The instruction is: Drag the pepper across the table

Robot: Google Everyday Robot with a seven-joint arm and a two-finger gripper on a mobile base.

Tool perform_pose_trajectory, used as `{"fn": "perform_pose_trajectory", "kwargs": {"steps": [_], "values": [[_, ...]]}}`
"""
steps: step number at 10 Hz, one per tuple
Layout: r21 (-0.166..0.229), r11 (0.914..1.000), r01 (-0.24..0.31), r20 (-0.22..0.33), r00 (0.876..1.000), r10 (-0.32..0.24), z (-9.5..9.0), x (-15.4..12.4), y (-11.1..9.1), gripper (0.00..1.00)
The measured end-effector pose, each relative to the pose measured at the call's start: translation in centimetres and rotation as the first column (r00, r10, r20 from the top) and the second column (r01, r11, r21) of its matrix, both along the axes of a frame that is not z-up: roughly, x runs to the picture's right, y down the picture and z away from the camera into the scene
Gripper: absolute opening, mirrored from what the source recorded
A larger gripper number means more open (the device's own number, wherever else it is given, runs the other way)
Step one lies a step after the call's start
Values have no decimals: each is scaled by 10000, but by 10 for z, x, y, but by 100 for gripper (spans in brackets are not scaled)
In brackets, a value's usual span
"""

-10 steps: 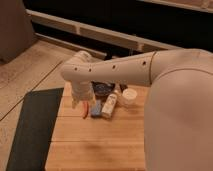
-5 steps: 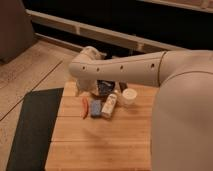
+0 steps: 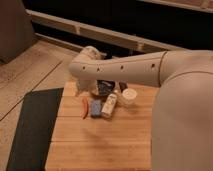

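one dark grey floor mat (image 3: 35,125) lies at the far left, its long edge against the left side of the table (image 3: 100,150), a light wooden top of joined planks. on the back left part of the table lies the pepper (image 3: 85,107), slim and red-orange, flat on the wood with its length running roughly front to back. the gripper (image 3: 86,90) hangs just behind and above the pepper, at the end of the white arm (image 3: 125,70) that reaches in from the right. its jaws stand apart with nothing between them, though the view there is murky and i cannot tell whether a fingertip touches the pepper. just right of the pepper lies a blue block (image 3: 95,108). close against the block's right side is a white bottle (image 3: 109,105), lying on its side at a slant. behind block and bottle sits something dark (image 3: 105,87), perhaps a bag. further right a small white round cup (image 3: 129,96) stands upright near the back edge. the arm's broad pale body fills the right side and hides that part of the table.
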State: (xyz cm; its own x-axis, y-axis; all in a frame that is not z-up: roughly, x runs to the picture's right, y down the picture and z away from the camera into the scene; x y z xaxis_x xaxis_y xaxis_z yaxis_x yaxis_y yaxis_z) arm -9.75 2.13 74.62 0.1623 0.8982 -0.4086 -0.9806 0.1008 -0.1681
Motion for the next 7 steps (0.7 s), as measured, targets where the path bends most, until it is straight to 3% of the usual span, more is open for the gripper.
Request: {"fn": "perform_pose_trajectory", "kwargs": {"steps": [4, 7], "values": [[-351, 9938, 1054, 1269, 9868, -1002, 42, -32, 17, 65], [-716, 9835, 1664, 1698, 9736, -1523, 73, -43, 26, 65]]}}
